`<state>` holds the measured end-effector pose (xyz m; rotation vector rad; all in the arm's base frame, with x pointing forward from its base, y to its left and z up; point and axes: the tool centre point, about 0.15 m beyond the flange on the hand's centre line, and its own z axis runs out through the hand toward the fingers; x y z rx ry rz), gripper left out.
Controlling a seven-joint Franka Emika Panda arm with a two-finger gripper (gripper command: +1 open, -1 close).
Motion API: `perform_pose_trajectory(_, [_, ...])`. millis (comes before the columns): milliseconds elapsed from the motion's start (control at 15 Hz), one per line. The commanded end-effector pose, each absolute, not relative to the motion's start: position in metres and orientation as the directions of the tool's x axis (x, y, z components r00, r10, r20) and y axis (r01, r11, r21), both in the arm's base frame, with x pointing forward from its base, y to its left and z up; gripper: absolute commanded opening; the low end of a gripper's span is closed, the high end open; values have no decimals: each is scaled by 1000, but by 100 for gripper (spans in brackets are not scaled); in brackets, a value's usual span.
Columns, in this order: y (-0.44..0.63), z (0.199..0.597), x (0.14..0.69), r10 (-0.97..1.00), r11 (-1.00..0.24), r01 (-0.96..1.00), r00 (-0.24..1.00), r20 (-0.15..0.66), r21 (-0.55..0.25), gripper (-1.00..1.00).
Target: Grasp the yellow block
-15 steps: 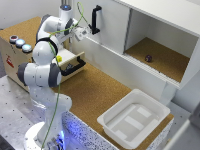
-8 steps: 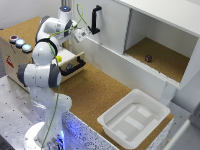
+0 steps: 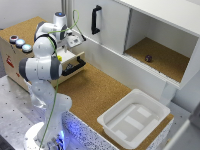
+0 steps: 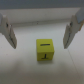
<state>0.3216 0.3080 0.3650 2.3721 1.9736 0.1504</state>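
In the exterior view, the white Panda arm (image 3: pixel 42 70) stands at the view's left on a pale speckled base (image 3: pixel 85 132), bent over so that its gripper (image 3: pixel 70 50) hangs above an open drawer (image 3: pixel 75 64) in a wooden box (image 3: pixel 12 62). The drawer has a black bar handle (image 3: pixel 74 66). Three round push buttons (image 3: pixel 20 43) sit on top of the box, and a red mark on its near face is too blurred to read. The tabletop (image 3: pixel 90 90) is brown cork. Behind it stands a white cabinet (image 3: pixel 125 35) with a black handle (image 3: pixel 95 20) on its sliding door; its open compartment at the view's right has a cork floor with a small dark ball (image 3: pixel 148 58) on it. A white bin (image 3: pixel 134 119) rests near the table's near right corner. The yellow block can just be made out here, but the arm hides how the fingers stand.

In the wrist view, the yellow block (image 4: pixel 45 51) lies on a pale, plain surface, between the two fingers (image 4: pixel 8 32) and slightly forward of them. The jaws are spread wide and touch nothing. The block's upper face bears a dark mark like a bar; it is too blurred to read as a letter.
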Motion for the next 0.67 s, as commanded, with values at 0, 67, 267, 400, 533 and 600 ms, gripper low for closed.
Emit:
perform_pose_trajectory(0, [317, 333, 325, 972, -225, 958, 232, -19, 176, 100])
perform_pose_trajectory(67, [316, 325, 327, 973, -228, 960, 232, -9, 163, 100])
perform_pose_trajectory(267, [318, 313, 335, 975, -221, 968, 218, 37, 122, 100])
perform_pose_trajectory(400, [315, 310, 344, 977, -211, 971, 206, 63, 108, 100])
perform_pose_trajectory(533, [314, 307, 350, 977, -204, 974, 198, 76, 94, 100])
perform_pose_trajectory(600, [316, 308, 350, 979, -194, 976, 186, 83, 98, -100])
